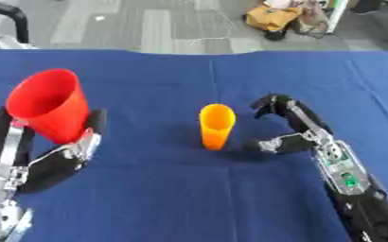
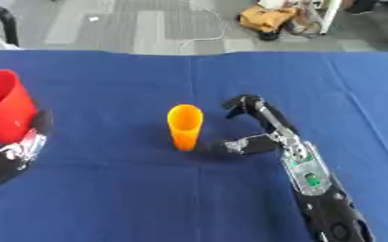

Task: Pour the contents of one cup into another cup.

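Progress: the pick-up of the red cup is done; the pour is not yet done.

Near left: the left hand (image 1: 65, 153) has its fingers and thumb curled round the lower part of the red cup (image 1: 48, 105) and holds it above the blue table (image 1: 164, 198). The cup's long axis runs nearly upright with a slight tilt; its wide mouth points up and toward the camera. Its contents cannot be made out.

Near right: the right hand (image 2: 260, 130) sits just beside the orange cup (image 2: 185, 126), apart from it, fingers and thumb spread in an open C facing the cup.

Centre: the orange cup stands upright on the table, mouth up, long axis vertical.

Judgement: remaining steps are closing the right hand on the orange cup, and pouring from one cup into the other.
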Robot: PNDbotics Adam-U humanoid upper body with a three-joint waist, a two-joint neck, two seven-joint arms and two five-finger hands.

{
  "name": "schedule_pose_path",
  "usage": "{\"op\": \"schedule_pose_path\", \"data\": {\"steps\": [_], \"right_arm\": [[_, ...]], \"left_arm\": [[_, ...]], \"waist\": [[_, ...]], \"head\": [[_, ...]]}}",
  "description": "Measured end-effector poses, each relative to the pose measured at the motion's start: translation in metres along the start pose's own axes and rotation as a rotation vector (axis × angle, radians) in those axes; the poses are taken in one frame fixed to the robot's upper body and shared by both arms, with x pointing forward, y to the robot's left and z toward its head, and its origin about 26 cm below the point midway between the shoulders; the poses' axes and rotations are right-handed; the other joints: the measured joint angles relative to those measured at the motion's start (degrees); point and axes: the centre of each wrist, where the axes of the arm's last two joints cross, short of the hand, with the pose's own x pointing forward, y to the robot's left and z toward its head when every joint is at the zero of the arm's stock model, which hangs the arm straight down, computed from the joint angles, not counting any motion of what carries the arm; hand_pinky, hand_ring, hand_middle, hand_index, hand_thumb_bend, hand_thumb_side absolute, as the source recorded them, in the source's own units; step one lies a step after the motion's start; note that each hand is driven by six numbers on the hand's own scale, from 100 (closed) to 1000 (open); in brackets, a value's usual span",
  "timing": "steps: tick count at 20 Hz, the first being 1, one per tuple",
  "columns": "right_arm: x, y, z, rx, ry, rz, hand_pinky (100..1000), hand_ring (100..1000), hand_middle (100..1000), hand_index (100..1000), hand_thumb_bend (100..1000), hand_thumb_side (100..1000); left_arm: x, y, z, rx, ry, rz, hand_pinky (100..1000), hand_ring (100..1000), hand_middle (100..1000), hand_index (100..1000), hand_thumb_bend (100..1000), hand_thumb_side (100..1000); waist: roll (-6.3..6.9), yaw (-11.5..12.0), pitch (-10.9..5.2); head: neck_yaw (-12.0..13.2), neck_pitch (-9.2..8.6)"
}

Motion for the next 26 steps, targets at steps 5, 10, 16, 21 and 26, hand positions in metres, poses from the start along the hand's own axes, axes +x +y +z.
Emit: {"op": "schedule_pose_path", "data": {"steps": [5, 10, 16, 21, 26], "right_arm": [[0.001, 0.006, -0.005, 0.009, -0.007, 0.004, 758, 631, 664, 721, 782, 279], [0.003, 0.011, -0.010, 0.023, -0.015, 0.011, 758, 630, 665, 721, 780, 282], [0.005, 0.016, -0.016, 0.035, -0.021, 0.014, 759, 630, 664, 722, 779, 285], [0.007, 0.021, -0.022, 0.047, -0.027, 0.017, 759, 630, 664, 722, 777, 287], [0.009, 0.026, -0.026, 0.057, -0.032, 0.015, 759, 629, 664, 722, 777, 289]], "left_arm": [[0.002, -0.002, 0.002, -0.011, -0.001, 0.013, 469, 360, 373, 567, 191, 494], [0.004, -0.004, 0.002, -0.014, -0.003, 0.025, 470, 360, 374, 568, 194, 498], [0.008, -0.004, 0.002, -0.019, -0.012, 0.034, 470, 359, 374, 568, 194, 501], [0.009, -0.006, 0.002, -0.026, -0.013, 0.045, 470, 360, 374, 568, 199, 500], [0.010, -0.006, 0.002, -0.028, -0.016, 0.049, 470, 360, 375, 569, 198, 500]], "waist": [[0.24, 0.34, -0.03], [0.42, 0.66, -0.10], [0.77, 1.07, -0.10], [0.81, 1.57, -0.10], [0.83, 1.86, -0.10]], "head": [[-0.32, 0.00], [-0.53, 0.00], [-0.99, 0.00], [-1.45, 0.01], [-1.63, 0.01]]}}
